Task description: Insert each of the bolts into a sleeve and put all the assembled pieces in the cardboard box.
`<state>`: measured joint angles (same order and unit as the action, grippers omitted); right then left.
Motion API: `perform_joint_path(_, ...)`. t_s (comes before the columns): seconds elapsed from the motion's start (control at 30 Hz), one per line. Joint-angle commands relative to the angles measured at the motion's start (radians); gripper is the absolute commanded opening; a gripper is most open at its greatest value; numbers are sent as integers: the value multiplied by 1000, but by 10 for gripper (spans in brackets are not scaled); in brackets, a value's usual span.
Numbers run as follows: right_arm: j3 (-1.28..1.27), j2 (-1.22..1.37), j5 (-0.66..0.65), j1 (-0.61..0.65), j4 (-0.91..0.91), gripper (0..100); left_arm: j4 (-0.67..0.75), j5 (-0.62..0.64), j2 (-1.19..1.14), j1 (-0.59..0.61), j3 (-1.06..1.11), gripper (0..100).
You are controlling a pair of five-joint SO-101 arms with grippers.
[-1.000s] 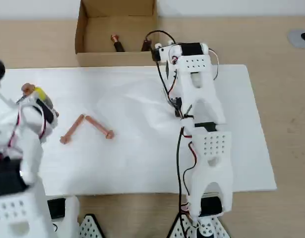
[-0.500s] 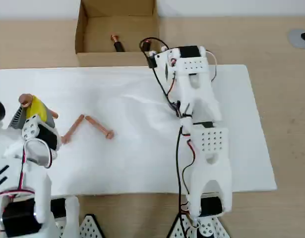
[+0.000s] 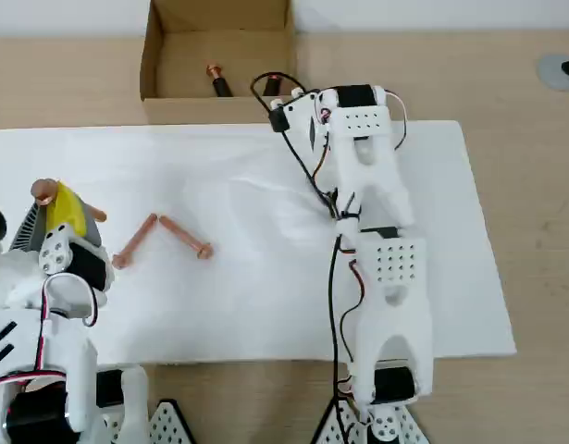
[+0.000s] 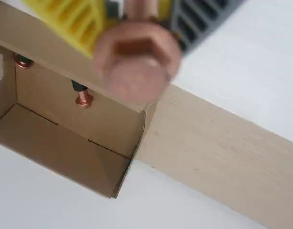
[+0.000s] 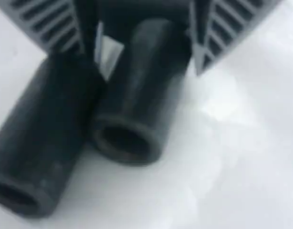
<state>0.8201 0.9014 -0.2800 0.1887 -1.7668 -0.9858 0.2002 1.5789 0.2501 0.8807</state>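
The desk [image 3: 534,166] carries a white sheet [image 3: 247,305], and the cardboard box [image 3: 210,111] sits at the upper centre of the high view. Two assembled pieces [image 3: 216,80] already lie inside it.

The right gripper [image 5: 141,62] is near the box's right corner, over a black sleeve [image 5: 132,109]. A second sleeve [image 5: 36,152] lies against that one. I cannot tell whether the right gripper is clamped on the sleeve or merely straddling it. If the hold is loose, the sleeve could slip or roll once the bolt presses in. The neighbouring sleeve is close enough to be dragged or knocked along.

The left gripper [image 3: 48,211], at the left edge of the high view, pinches a bolt [image 4: 136,62], copper head up. It is well apart from the sleeves, so mating needs a long carry and close alignment. A tilted bolt would probably catch on the sleeve's rim rather than enter.

Two loose bolts [image 3: 136,241] [image 3: 185,237] lie just right of the left gripper, their ends meeting in a V. Grasping one will likely nudge the other.
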Motion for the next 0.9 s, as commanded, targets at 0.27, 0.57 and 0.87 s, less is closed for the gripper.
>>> perform_joint_path(0.27,68,-8,-6,-12,2,11,21,-2,7,-9,5,6)
perform_joint_path(0.57,381,-110,-5,-4,-21,11,66,0,7,-9,5,6)
perform_joint_path(0.87,407,-466,166,130,-21,10,60,5,8,-15,5,6)
